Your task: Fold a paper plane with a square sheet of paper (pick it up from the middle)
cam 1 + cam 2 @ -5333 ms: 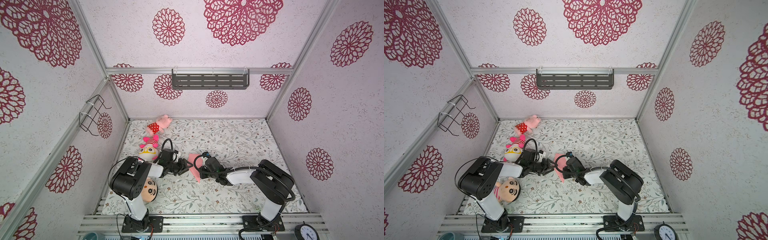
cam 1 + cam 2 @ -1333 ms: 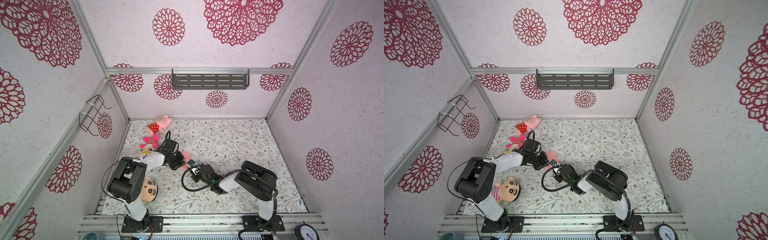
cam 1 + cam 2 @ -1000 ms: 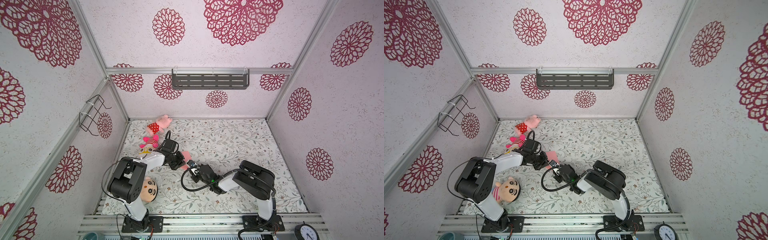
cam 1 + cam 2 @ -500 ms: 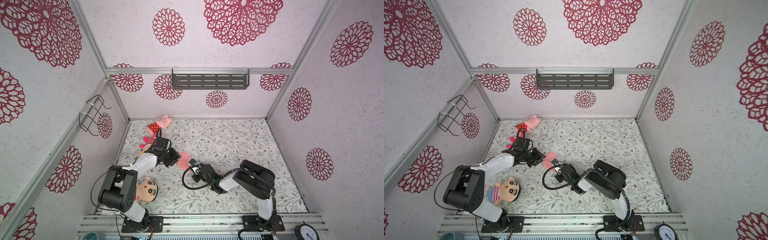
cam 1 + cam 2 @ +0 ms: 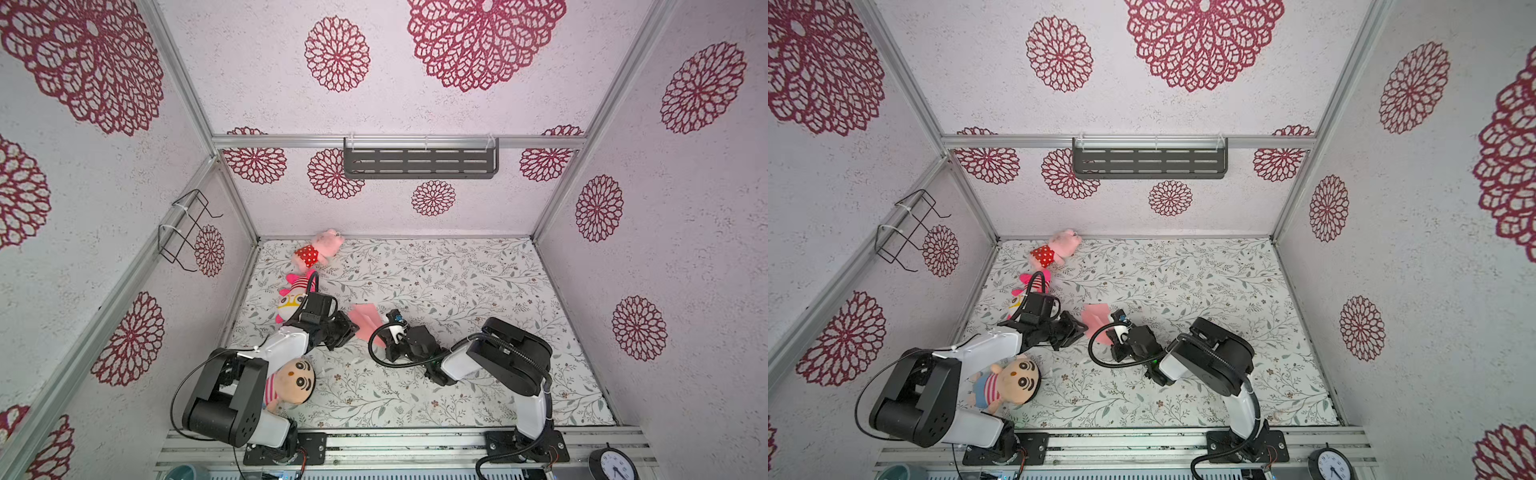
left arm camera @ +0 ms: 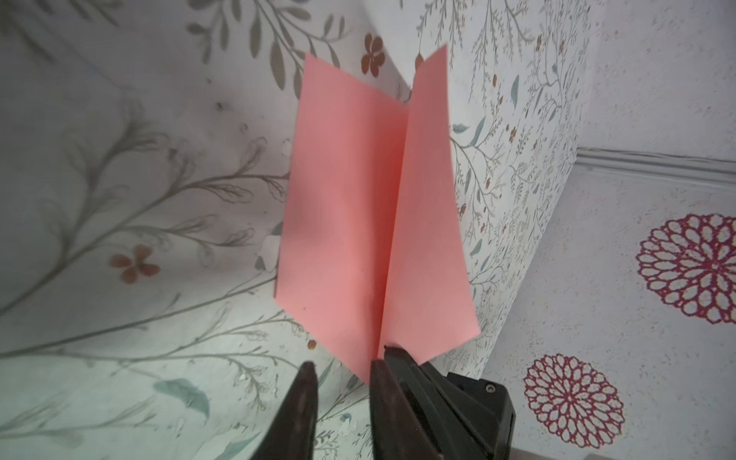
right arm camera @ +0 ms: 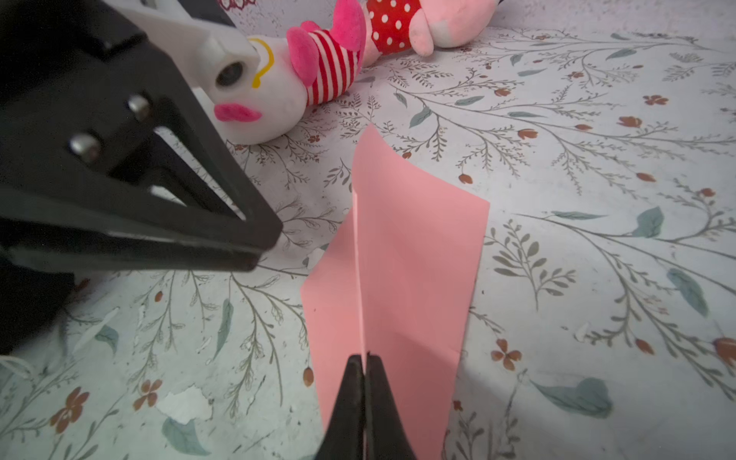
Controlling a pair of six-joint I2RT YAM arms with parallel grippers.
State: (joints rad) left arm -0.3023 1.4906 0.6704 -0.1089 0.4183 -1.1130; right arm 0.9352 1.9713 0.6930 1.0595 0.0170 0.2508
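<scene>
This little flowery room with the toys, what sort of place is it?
Probably a robot test booth dressed as a home: patterned wall panels on metal framing, two arms bolted to a rail, plush toys and pink paper as props.

Pale walls point(image 5: 478, 104) with red rosettes enclose a leaf-patterned floor point(image 5: 478, 282).

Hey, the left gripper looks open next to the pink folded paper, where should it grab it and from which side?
Probably the paper plane is best gripped at its centre crease near the tip closest to the left gripper, approached along the crease from that end. The two flaps stand up in a V meeting there, so the layers pinch flat. The right gripper is shut on the crease at the other end.
</scene>
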